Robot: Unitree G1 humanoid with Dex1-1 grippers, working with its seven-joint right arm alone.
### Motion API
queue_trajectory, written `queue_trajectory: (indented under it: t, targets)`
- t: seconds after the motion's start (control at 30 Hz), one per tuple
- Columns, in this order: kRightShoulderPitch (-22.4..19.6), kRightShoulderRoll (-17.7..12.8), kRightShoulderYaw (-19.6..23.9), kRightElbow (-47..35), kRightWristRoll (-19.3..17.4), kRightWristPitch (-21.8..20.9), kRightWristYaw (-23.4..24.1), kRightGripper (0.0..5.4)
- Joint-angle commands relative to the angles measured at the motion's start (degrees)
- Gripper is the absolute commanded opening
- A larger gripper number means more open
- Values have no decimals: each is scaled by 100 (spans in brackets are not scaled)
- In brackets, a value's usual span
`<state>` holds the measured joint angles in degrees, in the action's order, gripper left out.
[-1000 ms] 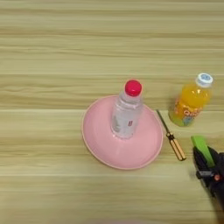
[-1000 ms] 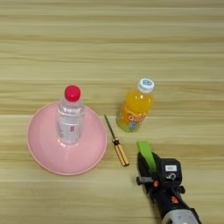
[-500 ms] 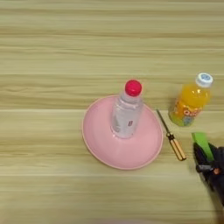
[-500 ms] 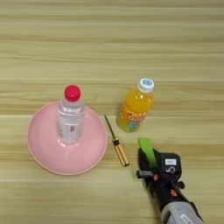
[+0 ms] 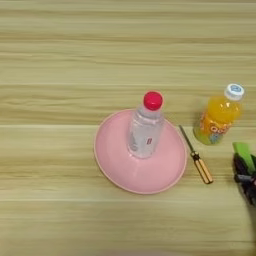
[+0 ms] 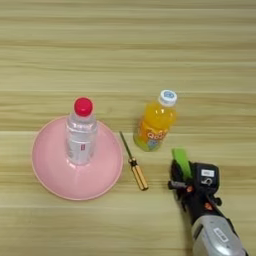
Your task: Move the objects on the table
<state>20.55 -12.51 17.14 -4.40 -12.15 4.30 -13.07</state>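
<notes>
**Tabletop with the green-tipped right gripper**

The pink plate (image 6: 47,177) serves as the landmark. It lies flat on the wooden table (image 6: 128,50), and a clear water bottle (image 6: 81,134) with a red cap stands upright inside it. Just beside the plate's right rim lies the screwdriver (image 6: 133,167), flat on the table, its thin metal shaft pointing away from the robot and its amber-and-black handle nearer the robot. Farther right of the plate, beyond the screwdriver's shaft, an orange juice bottle (image 6: 155,122) with a white cap stands upright. Right of the plate again, past the screwdriver's handle and on the near side of the juice bottle, is the green tip of the right gripper. The right gripper (image 6: 182,176) comes in from the bottom edge on its silver forearm, and its black part sits at the green tip's near end. Whether the fingers are closed or stand apart cannot be told.
</notes>
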Motion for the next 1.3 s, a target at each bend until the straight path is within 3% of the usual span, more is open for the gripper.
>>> queue_trajectory:
  t: [0.03, 0.63, 1.3]
  targets:
    - [86, -74, 18, 384, 109, 291, 84, 140]
    - [-281, -217, -120, 746, 176, 252, 18, 140]
    - [-315, -259, -282, 820, 170, 230, -83, 140]
